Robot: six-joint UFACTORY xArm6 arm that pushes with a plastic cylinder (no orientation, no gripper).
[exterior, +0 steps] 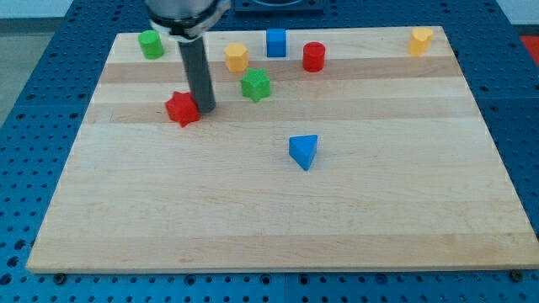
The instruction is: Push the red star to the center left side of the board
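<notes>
The red star-shaped block (181,108) lies in the upper-left part of the pale wooden board (278,227), and my tip (205,110) is set against its right-hand edge — touching it, or so nearly that no gap shows. There are no fingers on this arm, only the dark rod, so nothing is gripped; the star is merely nudged.

The main risk, as I judge it, is an off-centre push: the star's points give an uneven face, so my tip could slide past one of them and spin the block rather than carry it toward the view's left. A push kept up too long could send it over the board's left edge onto the blue perforated counter (34,126). The green star-like block (256,85) sits just right of the rod and could be clipped on a re-approach.

The arm's upper part is cut off at the view's top, and the rod hides the exact contact point.
</notes>
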